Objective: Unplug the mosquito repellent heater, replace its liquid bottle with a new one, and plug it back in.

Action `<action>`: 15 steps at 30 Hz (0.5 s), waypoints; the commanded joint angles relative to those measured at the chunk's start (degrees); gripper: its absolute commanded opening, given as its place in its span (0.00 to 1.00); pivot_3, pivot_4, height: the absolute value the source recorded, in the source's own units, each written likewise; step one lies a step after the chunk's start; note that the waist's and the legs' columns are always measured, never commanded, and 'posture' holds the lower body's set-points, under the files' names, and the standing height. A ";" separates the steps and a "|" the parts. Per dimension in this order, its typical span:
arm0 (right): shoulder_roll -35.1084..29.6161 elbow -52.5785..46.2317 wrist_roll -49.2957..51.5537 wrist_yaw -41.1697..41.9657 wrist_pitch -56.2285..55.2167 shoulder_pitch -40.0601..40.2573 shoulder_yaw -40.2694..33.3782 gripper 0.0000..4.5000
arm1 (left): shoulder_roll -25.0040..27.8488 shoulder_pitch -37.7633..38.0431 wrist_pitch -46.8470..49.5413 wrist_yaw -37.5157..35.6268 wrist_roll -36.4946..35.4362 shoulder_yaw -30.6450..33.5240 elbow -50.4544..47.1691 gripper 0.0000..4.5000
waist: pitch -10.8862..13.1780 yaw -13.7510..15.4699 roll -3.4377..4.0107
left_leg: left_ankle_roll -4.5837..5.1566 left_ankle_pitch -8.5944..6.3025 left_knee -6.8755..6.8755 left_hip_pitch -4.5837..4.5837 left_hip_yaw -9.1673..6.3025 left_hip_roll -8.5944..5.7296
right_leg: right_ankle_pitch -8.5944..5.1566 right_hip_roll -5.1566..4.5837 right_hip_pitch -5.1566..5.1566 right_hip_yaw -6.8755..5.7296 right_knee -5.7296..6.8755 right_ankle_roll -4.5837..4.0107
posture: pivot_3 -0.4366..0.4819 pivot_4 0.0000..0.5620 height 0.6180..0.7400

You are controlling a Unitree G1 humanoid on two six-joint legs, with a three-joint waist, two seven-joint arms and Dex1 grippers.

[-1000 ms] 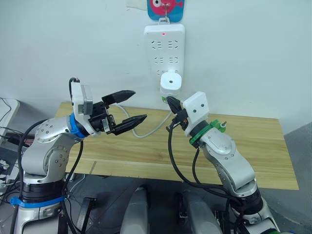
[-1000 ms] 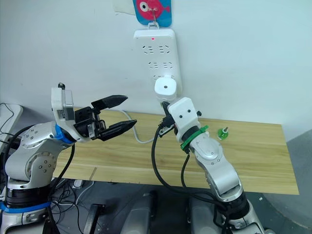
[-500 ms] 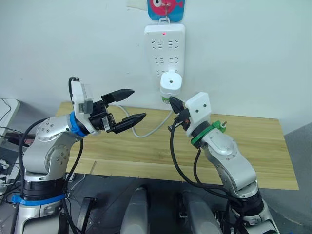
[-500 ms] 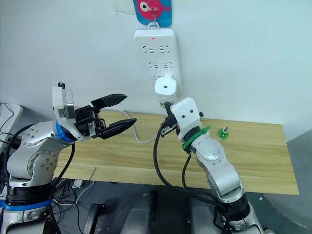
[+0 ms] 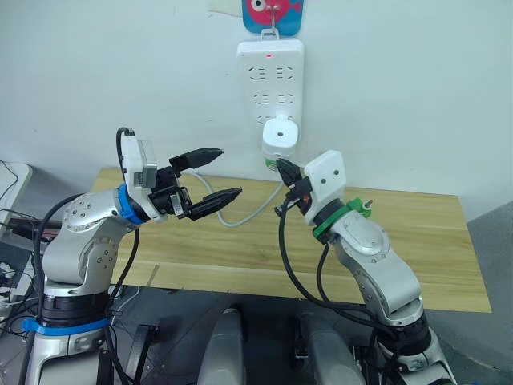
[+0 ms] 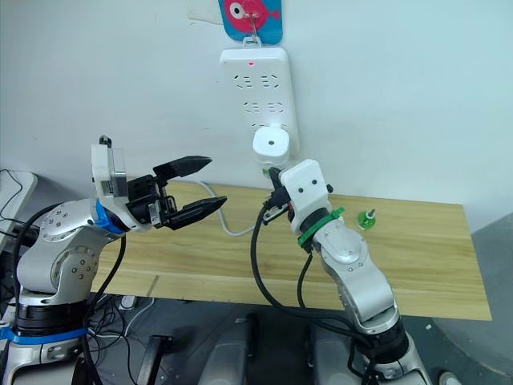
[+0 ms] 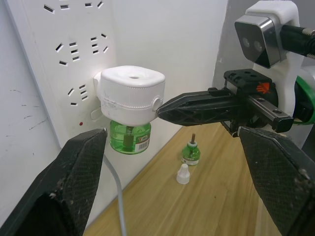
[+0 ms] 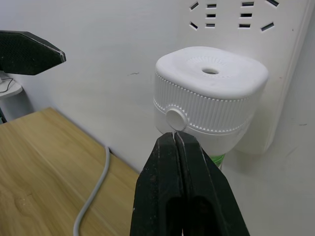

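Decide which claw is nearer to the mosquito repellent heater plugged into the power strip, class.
The right. The right claw, fingers shut, has its tip right at the mosquito repellent heater, by its round side button. The left claw is open, off to the heater's left, well apart.

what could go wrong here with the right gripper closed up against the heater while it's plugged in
1. The right gripper is shut, its tips at the button on the mosquito repellent heater. With no grasp, it may only push the unit sideways instead of pulling it out.
2. The power strip seems to hang from a hook, so pulling could swing or lift it.
3. The left gripper is open and apart from the strip, so nothing steadies it.
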 commanded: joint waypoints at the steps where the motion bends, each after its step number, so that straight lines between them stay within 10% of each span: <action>1: 1.07 -3.67 0.87 0.33 -0.42 -1.40 -0.92 0.00 | 0.19 -0.15 -1.38 -0.23 -0.14 0.52 -1.02 1.00 | 0.00 0.00 0.00 | 0.00 0.00 0.00 0.00 0.00 0.00 | 0.00 0.00 0.00 0.00 0.00 0.00 | 0.61 0.55 1.00; 15: 0.75 -5.46 1.54 2.09 2.06 0.21 0.00 0.00 | 0.09 -0.42 -2.45 -0.49 0.17 0.19 -0.33 1.00 | 0.00 0.00 0.00 | 0.00 0.00 -0.02 0.00 -0.01 -0.01 | 0.00 0.00 0.00 0.00 -0.01 0.00 | 0.62 0.54 1.00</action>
